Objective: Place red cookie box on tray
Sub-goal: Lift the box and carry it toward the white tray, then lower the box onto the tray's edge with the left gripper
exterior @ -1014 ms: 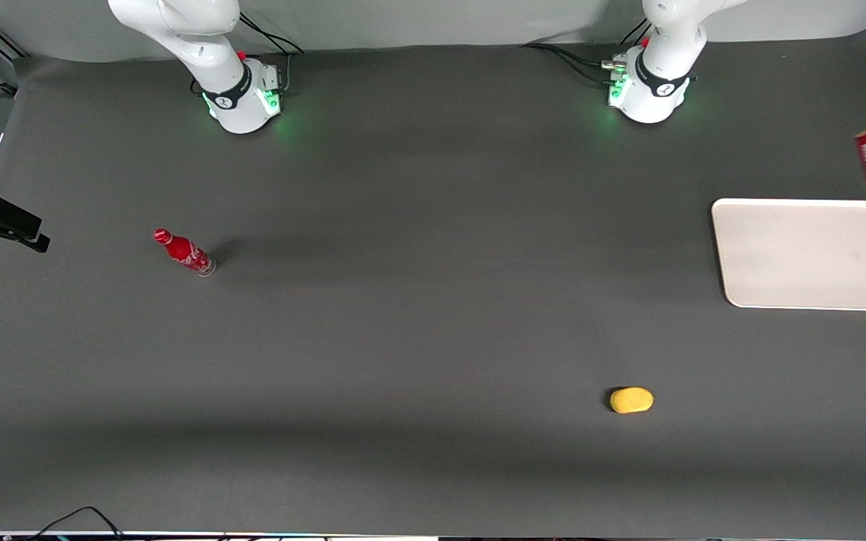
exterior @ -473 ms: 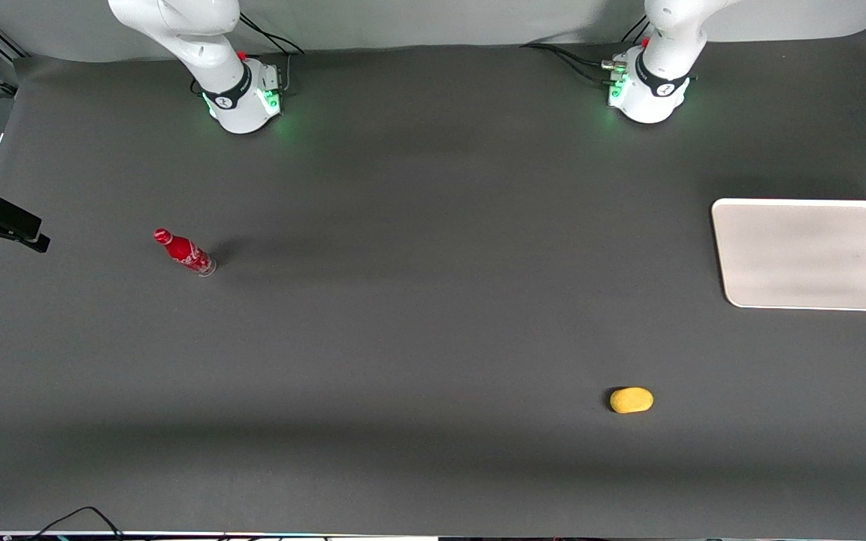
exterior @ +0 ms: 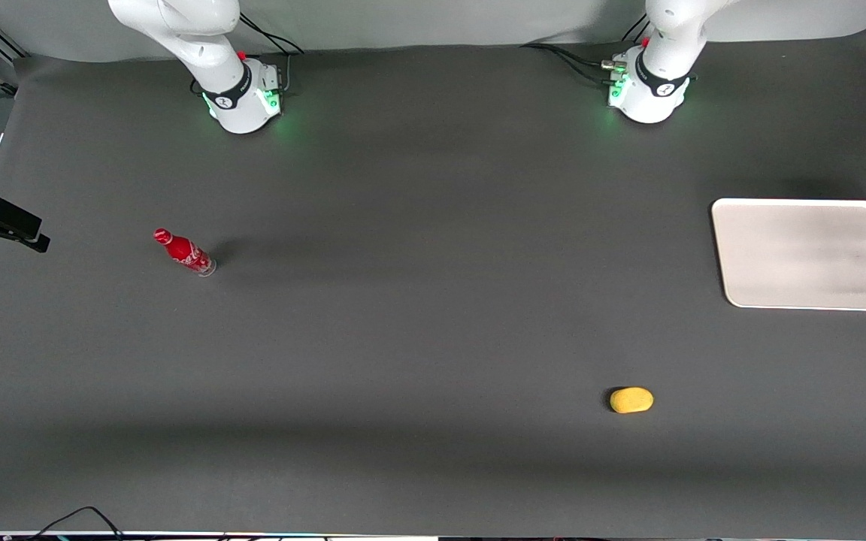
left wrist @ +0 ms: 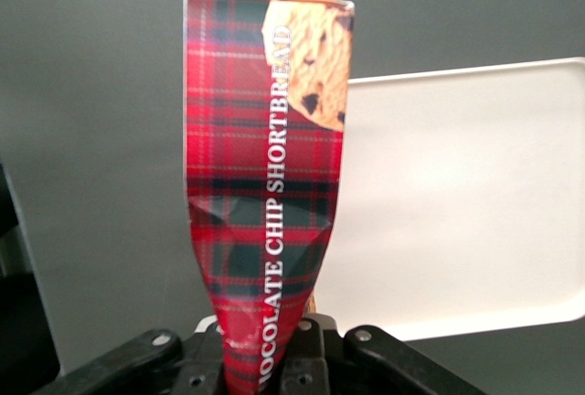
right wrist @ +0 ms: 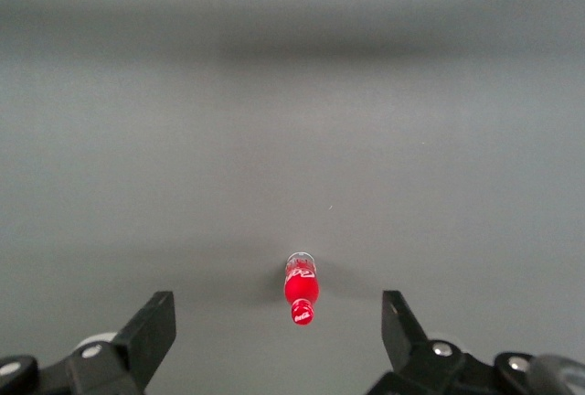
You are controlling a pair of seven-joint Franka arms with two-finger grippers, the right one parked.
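Dark grey table, tray (exterior: pixel 809 254) bare. Your gripper (left wrist: pixel 274 368) is clamped on the red cookie box (left wrist: pixel 265 185) by one crumpled end, held in the air just beside the tray (out of the front view). Risk: the crushed end slips, or you release over the rim and the box tips off.

A: What differs from a second ago?

B: In the front view the box is gone. Back then it hung at the picture's edge, over the tray's (exterior: pixel 806 304) rim at the working arm's end.

A: And half a second ago?

B: Already out of that view, as now. Only the wrist view shows the box (left wrist: pixel 265 185), clamped in the pincer (left wrist: pixel 268 372), its lower part crumpled, above the worktop (left wrist: pixel 91 139) with the tray beside it.
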